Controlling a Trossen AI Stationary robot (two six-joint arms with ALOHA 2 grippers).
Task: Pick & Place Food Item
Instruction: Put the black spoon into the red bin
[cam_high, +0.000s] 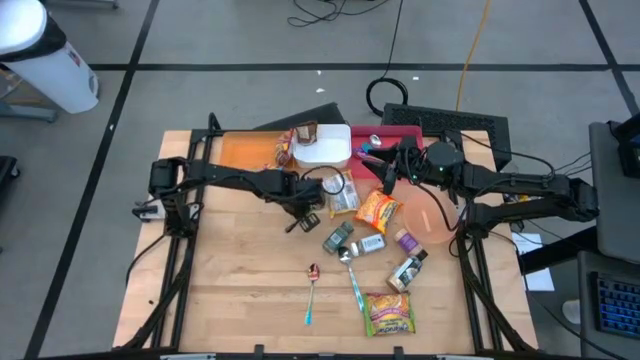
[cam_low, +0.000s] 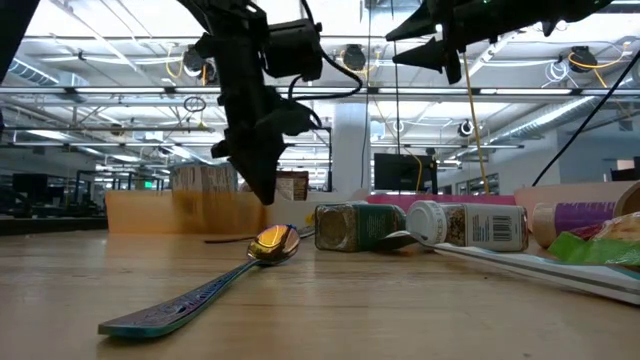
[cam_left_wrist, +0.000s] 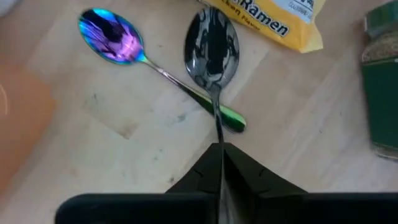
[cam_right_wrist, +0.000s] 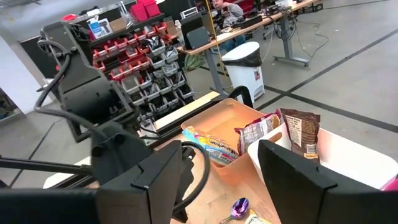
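Observation:
An orange-yellow ramen pack (cam_high: 378, 210) lies flat at mid-table, and a green-yellow pack (cam_high: 388, 312) lies near the front edge. My left gripper (cam_high: 303, 218) (cam_low: 266, 195) (cam_left_wrist: 221, 165) is shut, points steeply down and hovers left of the ramen pack (cam_left_wrist: 273, 15). In the left wrist view an iridescent spoon (cam_left_wrist: 112, 37) and a silver spoon (cam_left_wrist: 211, 50) lie ahead of it. My right gripper (cam_high: 385, 165) (cam_right_wrist: 217, 180) stays level and open, high above the table's far side, with nothing between its fingers. My left gripper has its fingers shut. In the left wrist view the silver spoon's thin handle (cam_left_wrist: 217, 127) runs up to the seam between them, and I cannot tell whether they touch it. In the low view nothing hangs below the fingertips.
Spice jars (cam_high: 338, 238) (cam_high: 368, 245) (cam_high: 408, 270) and a purple bottle (cam_high: 405, 240) lie right of centre by an orange plate (cam_high: 440, 225). Two spoons (cam_high: 311, 290) (cam_high: 352, 280) lie near the front. A white bin (cam_high: 330, 150), an orange tray (cam_high: 240, 152) and a red tray (cam_high: 405, 133) line the far edge.

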